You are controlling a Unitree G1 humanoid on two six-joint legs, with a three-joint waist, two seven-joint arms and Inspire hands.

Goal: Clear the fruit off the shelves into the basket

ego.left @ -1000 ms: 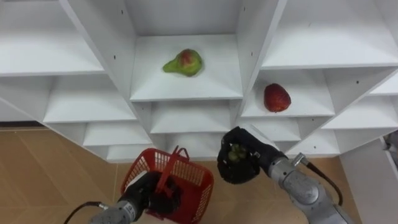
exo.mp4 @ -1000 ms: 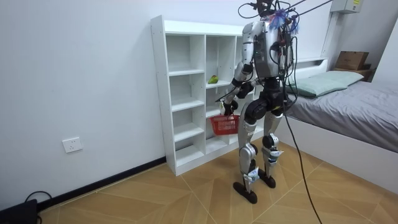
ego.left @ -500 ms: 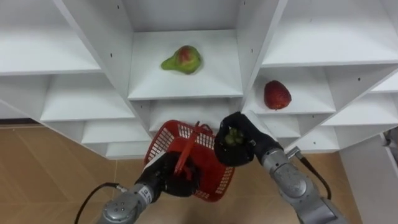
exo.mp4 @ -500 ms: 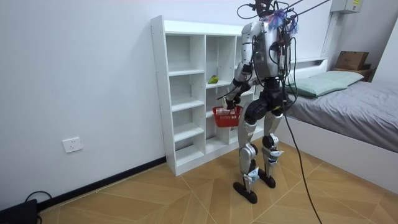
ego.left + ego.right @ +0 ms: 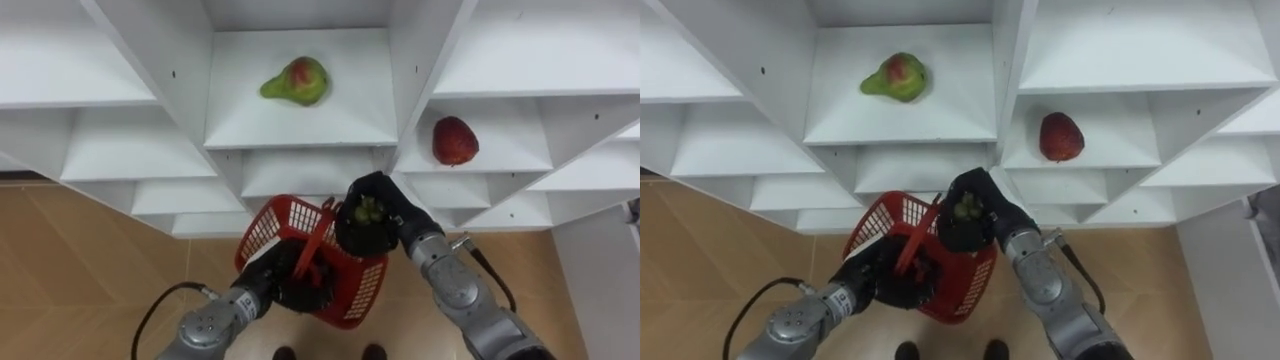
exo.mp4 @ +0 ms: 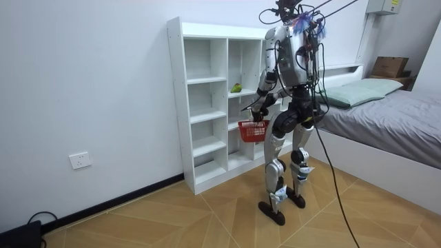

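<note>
Green fruit [image 5: 368, 211] in right hand [image 5: 388, 236] over red basket [image 5: 266, 228].

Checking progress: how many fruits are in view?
3: a pear on the middle shelf, a red fruit on the right shelf, a green fruit in the right hand at the basket. The basket may hide more.

Green fruit [image 5: 368, 211] mostly wrapped in right hand [image 5: 396, 226]; kind too small to tell. Left hand [image 5: 288, 287] curled at red basket [image 5: 268, 226] handle. Basket contents masked by hands. Closet [image 5: 160, 72] cut off top, left, right. Room view: pear [image 6: 236, 87] mere green speck.
</note>
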